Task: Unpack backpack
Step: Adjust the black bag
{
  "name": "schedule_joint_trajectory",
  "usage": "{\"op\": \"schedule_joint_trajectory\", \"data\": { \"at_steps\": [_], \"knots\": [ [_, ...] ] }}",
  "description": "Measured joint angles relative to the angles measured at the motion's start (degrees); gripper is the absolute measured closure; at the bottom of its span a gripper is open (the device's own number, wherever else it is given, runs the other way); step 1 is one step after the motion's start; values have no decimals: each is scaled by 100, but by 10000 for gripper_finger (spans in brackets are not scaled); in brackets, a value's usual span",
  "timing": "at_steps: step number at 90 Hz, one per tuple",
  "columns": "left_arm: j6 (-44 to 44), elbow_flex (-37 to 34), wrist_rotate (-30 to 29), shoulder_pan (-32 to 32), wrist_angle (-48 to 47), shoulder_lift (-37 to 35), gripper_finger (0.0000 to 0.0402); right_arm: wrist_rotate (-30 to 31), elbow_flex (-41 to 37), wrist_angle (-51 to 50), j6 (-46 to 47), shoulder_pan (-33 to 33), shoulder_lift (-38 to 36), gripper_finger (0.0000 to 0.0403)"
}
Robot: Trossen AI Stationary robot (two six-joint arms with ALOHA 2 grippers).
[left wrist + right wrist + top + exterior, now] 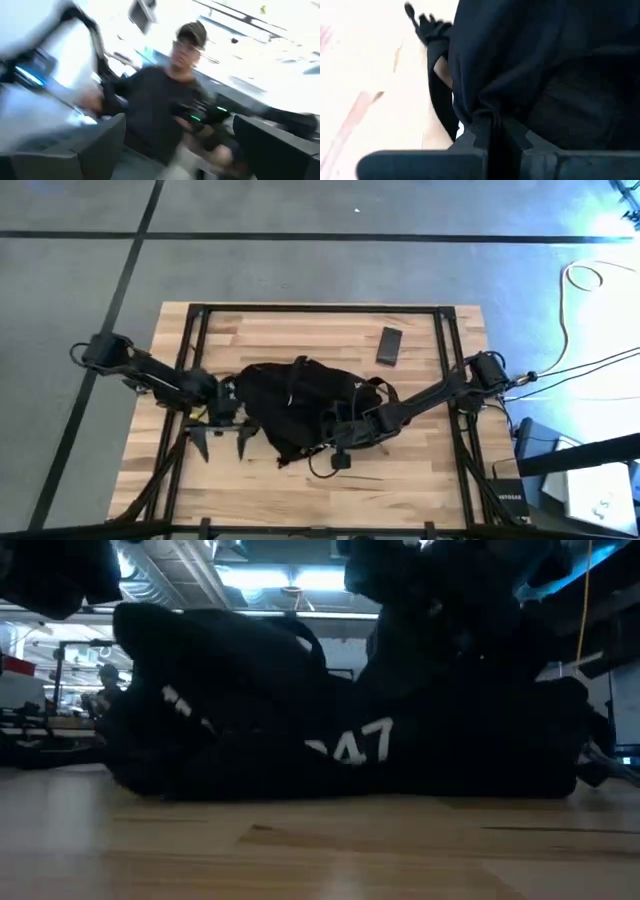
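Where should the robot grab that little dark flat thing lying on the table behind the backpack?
Probably across its two long edges, coming straight down from above. The small dark flat object lies flat on the table, clear of the backpack, with bare wood all round, so nothing blocks fingers on either side.

arms: 2x dark, jointed | right gripper point(492, 137): dark fingers, notched tips | cables at right arm base

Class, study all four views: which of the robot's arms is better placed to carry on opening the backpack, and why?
Probably the right. The right hand is shut on a fold of the backpack, pinching its fabric. The left hand sits open beside the bag, touching nothing, its camera pointing away at a person.
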Motion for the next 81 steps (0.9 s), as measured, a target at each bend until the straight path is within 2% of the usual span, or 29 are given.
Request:
{"op": "schedule_joint_trajectory", "data": {
  "at_steps": [13, 23, 32, 39, 47, 60, 70, 81],
  "knots": [
    [1450, 2, -942, 346, -1282, -369, 50, -463, 9, -32, 4, 0, 164, 402],
    [2630, 1, -2125, 547, -2831, -351, 50, -868, 11, -134, 38, 42, 217, 402],
    [3282, 9, -3142, 602, -3915, -331, 50, -1245, 9, -201, 41, 192, 220, 402],
    [3448, 9, -3636, 576, -4604, -328, 50, -1665, 9, -184, 44, 324, 224, 402],
    [3379, 15, -3768, 489, -4937, -327, 50, -2015, 13, -185, 59, 436, 224, 402],
    [3273, 20, -3832, 113, -5063, -327, 50, -1883, 92, -654, 348, 526, 192, 391],
    [3309, 20, -4185, -274, -5079, -270, 50, -1901, 339, -1472, 600, 483, 158, 355],
    [3160, 15, -4785, -634, -5124, -93, 50, -1978, 769, -1860, 853, 506, 16, 292]
  ]
}}
